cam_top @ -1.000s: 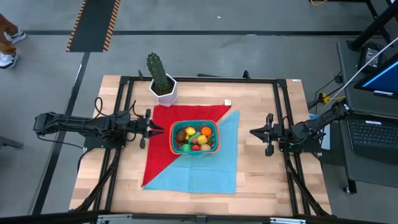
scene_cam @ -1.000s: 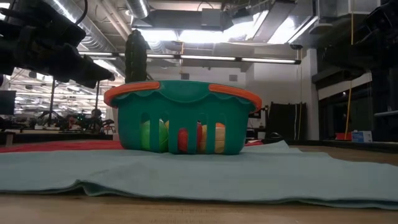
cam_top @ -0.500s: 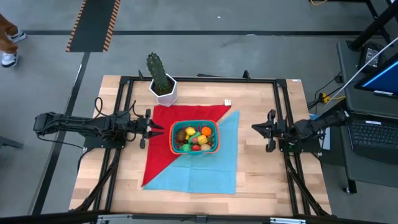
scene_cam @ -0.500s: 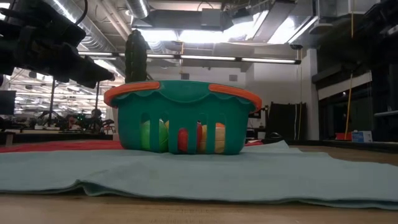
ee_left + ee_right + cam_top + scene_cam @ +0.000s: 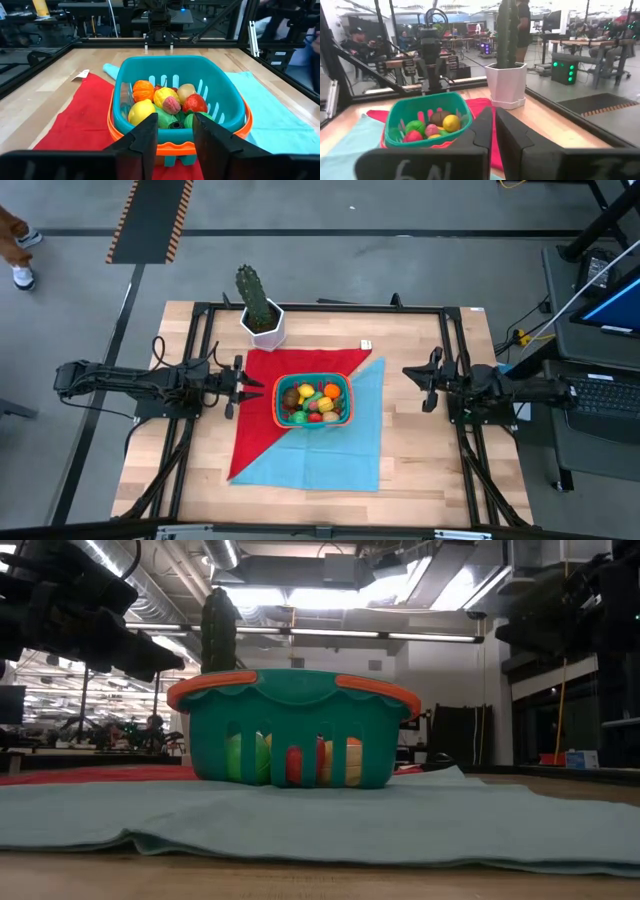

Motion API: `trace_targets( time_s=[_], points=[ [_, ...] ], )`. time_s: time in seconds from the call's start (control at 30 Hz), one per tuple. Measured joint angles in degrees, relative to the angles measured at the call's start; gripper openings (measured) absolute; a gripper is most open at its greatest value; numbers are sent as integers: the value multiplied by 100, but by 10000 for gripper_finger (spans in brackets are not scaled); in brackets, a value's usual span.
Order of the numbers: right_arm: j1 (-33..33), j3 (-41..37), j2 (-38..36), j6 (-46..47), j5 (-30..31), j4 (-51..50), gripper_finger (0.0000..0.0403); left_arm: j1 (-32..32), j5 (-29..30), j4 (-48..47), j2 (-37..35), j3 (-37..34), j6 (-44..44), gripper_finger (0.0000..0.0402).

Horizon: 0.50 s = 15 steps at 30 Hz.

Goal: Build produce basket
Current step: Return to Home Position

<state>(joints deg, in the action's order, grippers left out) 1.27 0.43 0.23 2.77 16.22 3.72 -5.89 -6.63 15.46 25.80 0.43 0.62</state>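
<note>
The teal basket [image 5: 350, 400] with the orange-red rim stands by its base on a red cloth [image 5: 258, 425] and a light blue cloth [image 5: 345, 450], mid-table. Inside lies the produce [image 5: 165, 102]: several small yellow, orange, red, green and brown toy pieces. My left gripper [image 5: 258, 388] hovers open just left of the basket's rim [image 5: 175, 149], fingers level and pointing at it; no touch shows. My right gripper [image 5: 406, 372] is shut, in the air to the right of the basket [image 5: 420, 107] and apart from it.
A cactus in a white hexagonal pot [image 5: 260, 315] stands at the far edge, left of centre. A small white item [image 5: 366, 345] lies on bare wood beyond the cloths. Black frame rails [image 5: 455, 380] run along the table's sides. People show in the room behind [image 5: 357, 42].
My right gripper has swung toward the table's far edge, and its arm has straightened to lie level from the right. The left arm, the basket and the produce have kept still.
</note>
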Motion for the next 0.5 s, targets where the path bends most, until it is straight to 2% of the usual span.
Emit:
trace_targets(
  time_s=[0.5],
  points=[
    [1,0,0,-3,-1,3,26,0,0,2,0,0,0,125]
  ],
)
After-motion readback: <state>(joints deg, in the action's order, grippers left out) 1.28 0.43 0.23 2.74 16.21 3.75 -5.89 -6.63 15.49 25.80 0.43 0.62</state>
